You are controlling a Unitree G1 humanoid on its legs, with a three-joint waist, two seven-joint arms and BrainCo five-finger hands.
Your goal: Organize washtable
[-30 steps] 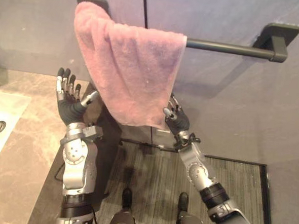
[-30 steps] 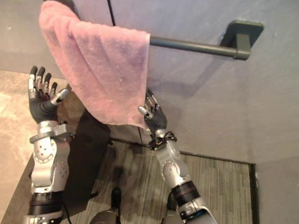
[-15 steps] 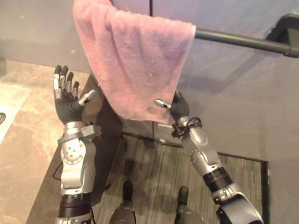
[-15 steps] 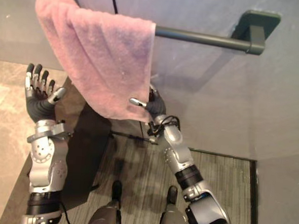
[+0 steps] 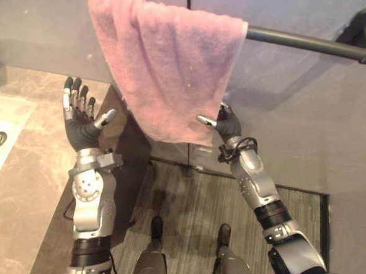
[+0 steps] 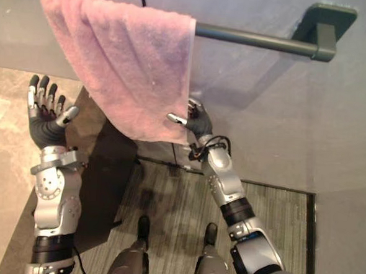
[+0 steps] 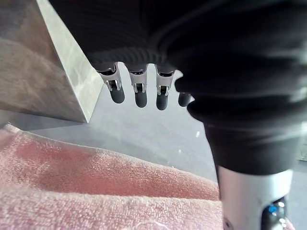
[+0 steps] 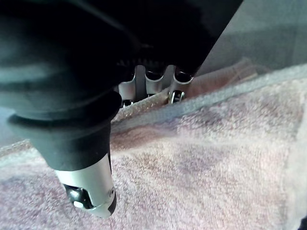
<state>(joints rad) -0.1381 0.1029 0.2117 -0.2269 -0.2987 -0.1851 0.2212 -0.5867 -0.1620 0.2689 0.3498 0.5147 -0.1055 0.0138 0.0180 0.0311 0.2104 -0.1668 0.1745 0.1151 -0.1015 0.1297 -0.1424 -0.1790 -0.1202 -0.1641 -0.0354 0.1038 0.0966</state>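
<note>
**Right hand at the towel's corner, left hand raised and spread**

A pink towel (image 5: 168, 68) hangs over the left end of a dark rail (image 5: 300, 42) fixed to the grey wall (image 5: 296, 119). It drapes down at a slant, with its lower edge sloping towards the right. The rail's right-hand bracket (image 6: 326, 28) sits well clear of the cloth.

The right hand (image 5: 228, 123) is up at the towel's lower right corner. Its thumb (image 5: 204, 120) lies straight across the front face of the cloth. In the right wrist view the towel's hem (image 8: 206, 98) runs across the hand, with the thumb (image 8: 88, 187) on the near side and the rest of the hand going in behind the cloth. Whether this hand actually grips the towel cannot be told.

The left hand (image 5: 79, 127) is held upright just beside the towel's left edge, apart from it, palm turned towards the cloth. Its fingers (image 5: 77, 96) are straight and fanned out with the thumb angled aside, and it holds nothing. In the left wrist view the dark fingertips (image 7: 136, 93) point at the wall above the towel's top fold (image 7: 96, 191) without touching either.

Under the left arm lies a marble countertop (image 5: 25, 177) with a pale sink (image 5: 0, 132) at its far left.
</note>
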